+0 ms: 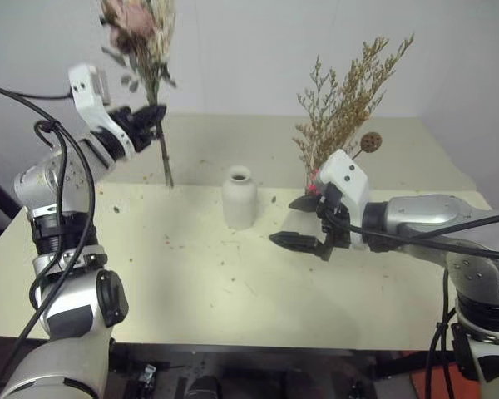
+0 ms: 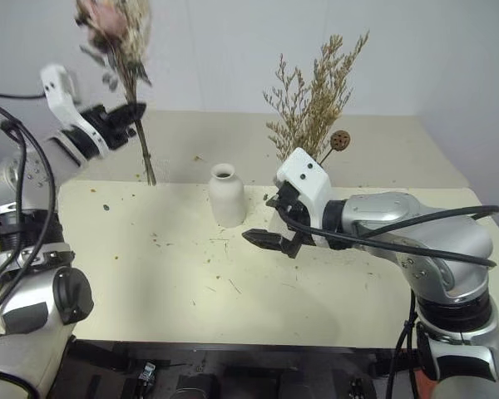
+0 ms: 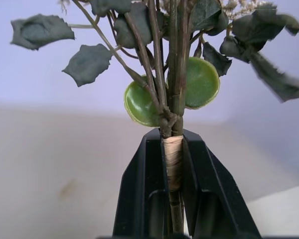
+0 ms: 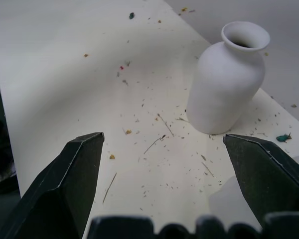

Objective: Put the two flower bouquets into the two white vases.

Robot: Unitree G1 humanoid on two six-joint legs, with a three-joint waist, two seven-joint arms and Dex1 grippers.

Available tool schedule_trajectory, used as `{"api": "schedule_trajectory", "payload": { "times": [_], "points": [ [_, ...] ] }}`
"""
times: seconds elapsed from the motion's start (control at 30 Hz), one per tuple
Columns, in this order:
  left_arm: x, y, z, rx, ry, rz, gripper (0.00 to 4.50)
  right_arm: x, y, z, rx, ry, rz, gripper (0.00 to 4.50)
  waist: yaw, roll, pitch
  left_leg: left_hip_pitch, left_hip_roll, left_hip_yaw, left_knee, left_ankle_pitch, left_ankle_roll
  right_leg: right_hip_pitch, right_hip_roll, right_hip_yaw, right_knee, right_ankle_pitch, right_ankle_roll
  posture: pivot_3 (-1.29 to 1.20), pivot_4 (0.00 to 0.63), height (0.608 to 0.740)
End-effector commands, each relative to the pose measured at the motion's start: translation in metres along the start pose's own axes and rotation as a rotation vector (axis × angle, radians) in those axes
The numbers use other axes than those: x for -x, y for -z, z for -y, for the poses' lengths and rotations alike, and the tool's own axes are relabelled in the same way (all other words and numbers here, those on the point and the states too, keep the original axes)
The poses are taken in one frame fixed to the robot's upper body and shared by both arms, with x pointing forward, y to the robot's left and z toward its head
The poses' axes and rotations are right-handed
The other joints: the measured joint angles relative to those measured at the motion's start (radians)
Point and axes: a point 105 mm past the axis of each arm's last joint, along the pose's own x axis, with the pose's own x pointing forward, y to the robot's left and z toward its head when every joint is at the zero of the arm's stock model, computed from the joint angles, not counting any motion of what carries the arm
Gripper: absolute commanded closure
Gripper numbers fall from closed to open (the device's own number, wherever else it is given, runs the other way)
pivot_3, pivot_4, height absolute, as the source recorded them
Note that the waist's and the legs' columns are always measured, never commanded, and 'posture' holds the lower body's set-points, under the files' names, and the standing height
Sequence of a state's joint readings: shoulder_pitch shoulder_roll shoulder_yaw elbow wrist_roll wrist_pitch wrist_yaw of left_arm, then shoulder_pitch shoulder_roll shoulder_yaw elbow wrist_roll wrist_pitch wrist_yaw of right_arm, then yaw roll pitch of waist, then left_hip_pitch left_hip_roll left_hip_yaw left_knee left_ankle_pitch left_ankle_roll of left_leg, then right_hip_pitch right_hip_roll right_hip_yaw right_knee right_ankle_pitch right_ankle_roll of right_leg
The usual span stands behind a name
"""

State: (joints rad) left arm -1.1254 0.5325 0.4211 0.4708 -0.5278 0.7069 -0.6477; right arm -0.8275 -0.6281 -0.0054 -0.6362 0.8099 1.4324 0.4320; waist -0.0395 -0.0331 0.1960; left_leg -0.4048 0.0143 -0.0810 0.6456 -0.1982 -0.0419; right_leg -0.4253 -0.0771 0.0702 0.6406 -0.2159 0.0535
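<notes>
1. The pink rose bouquet (image 1: 141, 37), with dark green leaves and taped stems, stands upright at the upper left of the frame.
2. The rounded white vase (image 1: 239, 197) is at table centre; the tan bouquet (image 1: 345, 104) rises right of it.
3. The left gripper (image 1: 152, 116) is clenched on the rose bouquet's stems, arm raised.
4. The right gripper (image 1: 303, 223) is spread wide, holding nothing, well above the table, right of the vase.

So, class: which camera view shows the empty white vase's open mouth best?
The right wrist view: the bottle vase stands close and whole, its dark mouth facing the camera. Both eye views show it small at mid-table, its mouth just a thin rim. The left wrist view looks elsewhere.
</notes>
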Motion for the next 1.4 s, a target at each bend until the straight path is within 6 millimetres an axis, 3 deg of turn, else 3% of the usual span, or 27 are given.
{"api": "schedule_trajectory", "payload": {
  "times": [0.03, 0.17, 0.33, 0.63, 0.97, 1.4],
  "points": [
    [-0.012, -0.02, 0.025, -0.003, 0.208, 0.106, 4.36, 0.006, -0.013, -0.002, 0.029, 0.118, 0.034, 0.0, -0.001, 0.0, 0.0, 0.0, 0.0, 0.0, 0.0, 0.0, 0.0, 0.0, 0.0, 0.0, 0.0, 0.0, 0.0, 0.0, 0.15, 0.74],
    [-0.02, -0.012, 0.038, 0.015, 0.362, 0.147, 4.36, 0.001, -0.011, -0.007, 0.07, 0.206, 0.031, 0.0, -0.001, 0.0, 0.0, 0.0, 0.0, 0.0, 0.0, 0.0, 0.0, 0.0, 0.0, 0.0, 0.0, 0.0, 0.0, 0.0, 0.15, 0.74],
    [-0.032, 0.001, 0.044, 0.032, 0.432, 0.16, 4.36, -0.002, -0.006, -0.01, 0.076, 0.257, 0.032, 0.0, -0.004, 0.0, 0.0, -0.001, 0.0, 0.0, 0.0, 0.0, 0.0, -0.001, 0.0, 0.0, 0.0, 0.0, 0.0, 0.0, 0.15, 0.74],
    [-0.042, -0.002, 0.058, 0.051, 0.544, 0.273, 4.36, 0.0, -0.002, -0.008, 0.065, 0.304, 0.034, 0.0, -0.008, 0.0, 0.0, -0.001, 0.0, 0.0, 0.0, 0.0, 0.0, -0.001, 0.0, 0.0, 0.0, 0.0, 0.0, 0.0, 0.15, 0.74],
    [-0.045, 0.011, 0.051, 0.065, 0.499, 0.286, 4.36, -0.003, -0.003, -0.011, 0.029, 0.315, 0.063, 0.0, -0.009, 0.0, 0.0, -0.001, 0.0, -0.001, 0.0, 0.0, 0.0, -0.001, 0.001, 0.0, 0.0, 0.0, 0.0, 0.0, 0.15, 0.74],
    [-0.057, 0.029, 0.055, -0.015, 0.437, 0.275, 4.36, -0.003, -0.004, -0.013, 0.001, 0.329, 0.097, 0.0, -0.008, 0.0, 0.0, -0.002, 0.0, -0.001, 0.0, 0.0, 0.0, -0.001, 0.0, 0.0, 0.0, 0.0, 0.0, 0.0, 0.15, 0.74]
  ]
}}
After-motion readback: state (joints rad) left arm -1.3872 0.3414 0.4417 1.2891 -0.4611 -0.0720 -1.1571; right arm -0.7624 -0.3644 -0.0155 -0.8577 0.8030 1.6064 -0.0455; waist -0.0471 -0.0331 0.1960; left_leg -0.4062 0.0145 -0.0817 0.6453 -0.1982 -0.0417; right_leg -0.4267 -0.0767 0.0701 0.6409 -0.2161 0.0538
